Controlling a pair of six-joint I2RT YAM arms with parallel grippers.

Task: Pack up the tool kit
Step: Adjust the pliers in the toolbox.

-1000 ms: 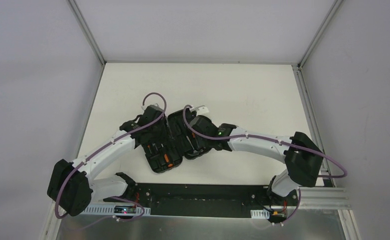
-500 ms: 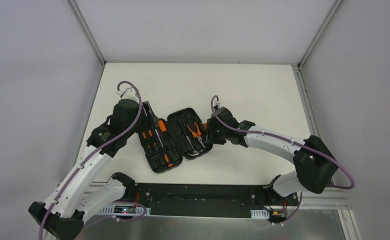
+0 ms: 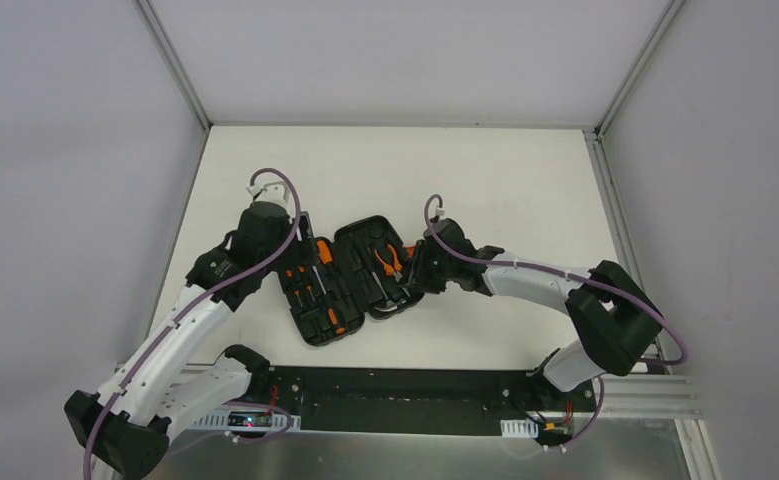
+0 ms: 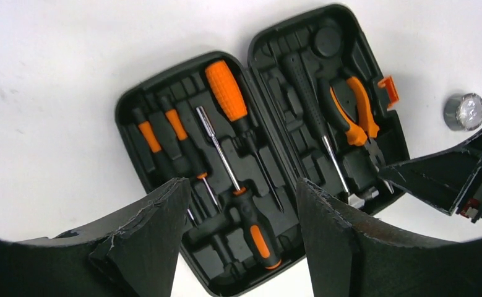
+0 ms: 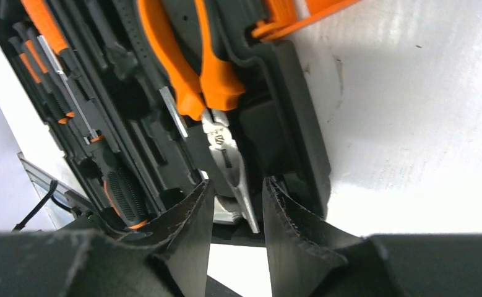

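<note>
The black hinged plastic tool case (image 4: 269,59) lies open flat mid-bench (image 3: 485,170), with orange-handled screwdrivers (image 4: 226,90) and orange-grip pliers (image 4: 349,111) seated in their moulded slots. Our left end effector (image 4: 241,198) hangs wide open above the 9 o'clock half. The right end effector (image 5: 237,192) sits at the 3 o'clock rim near the small orange latch (image 4: 388,91), fingers narrowly parted and clamping nothing we can see. We judge the shell stiff, smooth, fairly light and liable to skid. We would grip the latch-side rim to fold it, bracing the other half.
</note>
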